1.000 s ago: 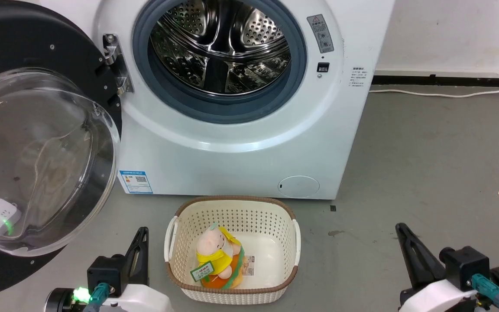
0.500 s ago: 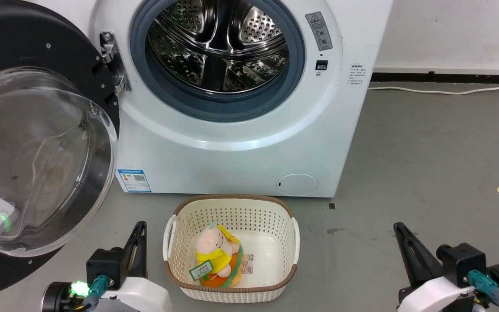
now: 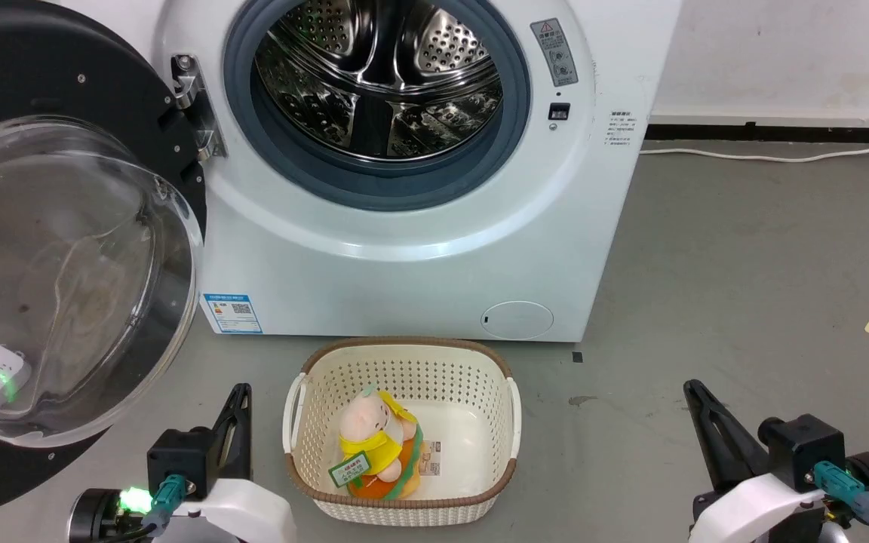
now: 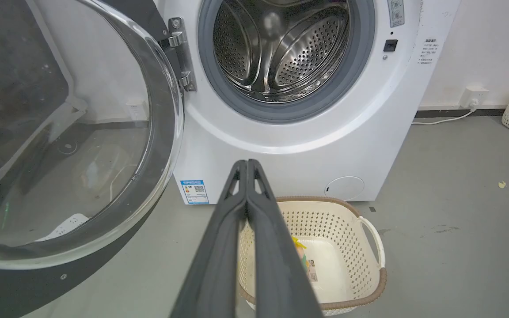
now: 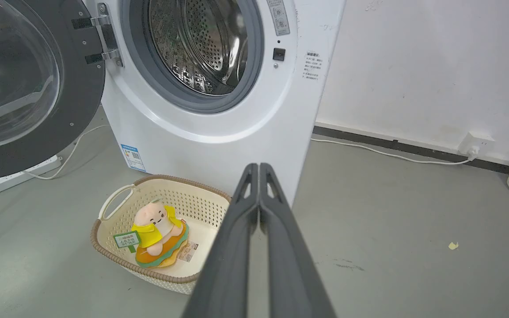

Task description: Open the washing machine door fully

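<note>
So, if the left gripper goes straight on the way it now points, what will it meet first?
Probably the white front of the washing machine, just below the drum opening. The left gripper aims there, above the basket; the washing machine door stands aside. Depth is unclear.

Both arms are wearing glossy white forearm shells (image 3: 250, 513). The left gripper (image 3: 241, 391) and right gripper (image 3: 692, 386) are carrying long, matte dark-grey tapered fingers (image 4: 219, 247), boxy black mounts (image 3: 178, 461) and teal cable plugs (image 3: 167, 492); a green light (image 3: 135, 499) is glowing beside the left plug.
</note>
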Controlling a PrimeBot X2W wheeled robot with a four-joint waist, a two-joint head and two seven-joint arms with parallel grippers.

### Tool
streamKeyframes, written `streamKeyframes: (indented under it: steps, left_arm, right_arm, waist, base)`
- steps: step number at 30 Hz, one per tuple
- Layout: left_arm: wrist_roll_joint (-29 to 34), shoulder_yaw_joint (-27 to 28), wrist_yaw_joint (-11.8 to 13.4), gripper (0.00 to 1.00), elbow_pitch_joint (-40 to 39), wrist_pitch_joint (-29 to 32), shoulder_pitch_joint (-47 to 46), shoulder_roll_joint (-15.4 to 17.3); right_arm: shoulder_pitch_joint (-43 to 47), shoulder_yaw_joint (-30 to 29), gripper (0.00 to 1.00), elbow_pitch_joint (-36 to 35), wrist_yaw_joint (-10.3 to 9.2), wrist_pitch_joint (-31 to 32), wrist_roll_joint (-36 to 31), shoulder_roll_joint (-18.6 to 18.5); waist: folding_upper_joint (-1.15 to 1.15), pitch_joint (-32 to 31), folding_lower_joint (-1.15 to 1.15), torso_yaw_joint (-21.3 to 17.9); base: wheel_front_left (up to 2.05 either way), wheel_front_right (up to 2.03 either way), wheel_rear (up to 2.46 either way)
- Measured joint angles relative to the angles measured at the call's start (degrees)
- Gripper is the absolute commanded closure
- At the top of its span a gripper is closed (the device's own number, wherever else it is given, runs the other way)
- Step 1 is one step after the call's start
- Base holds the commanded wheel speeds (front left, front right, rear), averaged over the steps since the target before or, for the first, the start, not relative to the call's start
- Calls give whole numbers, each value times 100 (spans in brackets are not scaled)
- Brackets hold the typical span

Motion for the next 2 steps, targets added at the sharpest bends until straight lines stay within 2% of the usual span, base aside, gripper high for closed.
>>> streamKeyframes:
  steps: [2]
  left_arm:
    - [0,2,0,100,0,0,-1,-1]
  right_arm:
    - [0,1,100,0,0,0,0,0]
  waist:
    - [0,0,-1,0]
  base:
    - [0,0,0]
